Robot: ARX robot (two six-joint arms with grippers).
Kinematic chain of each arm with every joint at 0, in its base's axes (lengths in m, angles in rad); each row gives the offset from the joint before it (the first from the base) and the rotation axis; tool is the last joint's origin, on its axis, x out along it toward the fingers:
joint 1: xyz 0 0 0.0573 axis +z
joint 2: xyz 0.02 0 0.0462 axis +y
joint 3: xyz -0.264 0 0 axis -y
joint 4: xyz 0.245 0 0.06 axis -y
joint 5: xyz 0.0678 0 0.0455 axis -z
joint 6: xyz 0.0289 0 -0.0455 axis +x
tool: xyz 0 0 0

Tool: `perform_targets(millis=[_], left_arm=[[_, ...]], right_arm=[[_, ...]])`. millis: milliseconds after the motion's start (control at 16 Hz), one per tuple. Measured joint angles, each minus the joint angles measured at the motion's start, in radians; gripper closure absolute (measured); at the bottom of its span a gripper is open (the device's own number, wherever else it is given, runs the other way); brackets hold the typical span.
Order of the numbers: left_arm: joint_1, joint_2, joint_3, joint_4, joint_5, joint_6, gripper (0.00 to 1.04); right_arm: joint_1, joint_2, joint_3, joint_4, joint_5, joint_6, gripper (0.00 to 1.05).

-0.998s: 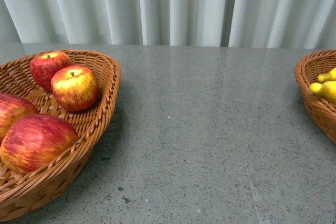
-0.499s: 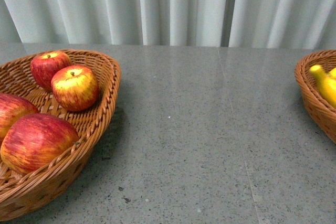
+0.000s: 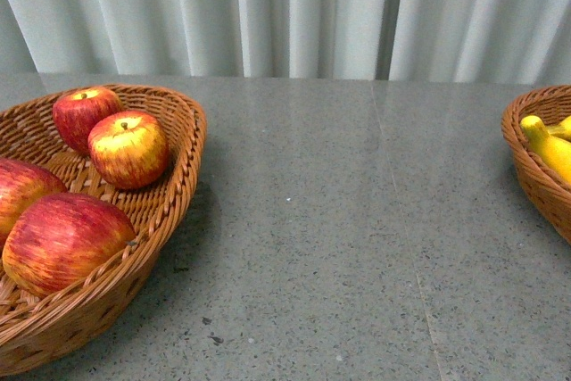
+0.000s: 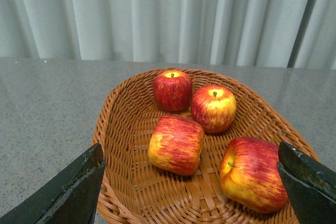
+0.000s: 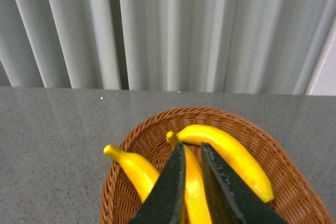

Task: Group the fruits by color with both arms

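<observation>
Over on the left, the oval woven wicker basket (image 3: 169, 211) holds four glossy red apples with yellow streaks (image 4: 213, 107): two up at twelve o'clock in the basket, touching each other, and two nearer the robot. The left end effector (image 4: 191, 182) hangs above them, fingers wide apart, gripping nothing. Those apples look firm, smooth and a bit slick; I'd take one across its widest middle, not by the stem. Across the middle, the grey speckled stone surface (image 3: 339, 220). Out at three o'clock, the second brown wicker basket (image 5: 157, 124) holds three long curved bright-yellow bananas (image 5: 231, 150). The right end effector (image 5: 193, 182) has its fingers close together above the bananas. Bananas look light, stiff and prone to rolling, so mid-length is the place to hold.
</observation>
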Motion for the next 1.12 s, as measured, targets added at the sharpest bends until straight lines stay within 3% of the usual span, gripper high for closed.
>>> perform_targets(millis=[62, 125, 249, 1122], left_arm=[[0.000, 0.000, 0.000, 0.000, 0.000, 0.000, 0.07], [0.000, 0.000, 0.000, 0.000, 0.000, 0.000, 0.07], [0.000, 0.000, 0.000, 0.000, 0.000, 0.000, 0.07], [0.000, 0.000, 0.000, 0.000, 0.000, 0.000, 0.07]], right_arm=[[0.015, -0.034, -0.046, 0.005, 0.013, 0.002, 1.03], [0.061, -0.068, -0.077, 0.009, 0.081, 0.005, 1.03], [0.111, -0.130, -0.130, 0.008, 0.105, 0.005, 1.03], [0.105, -0.444, -0.284, -0.143, 0.108, 0.006, 1.03]])
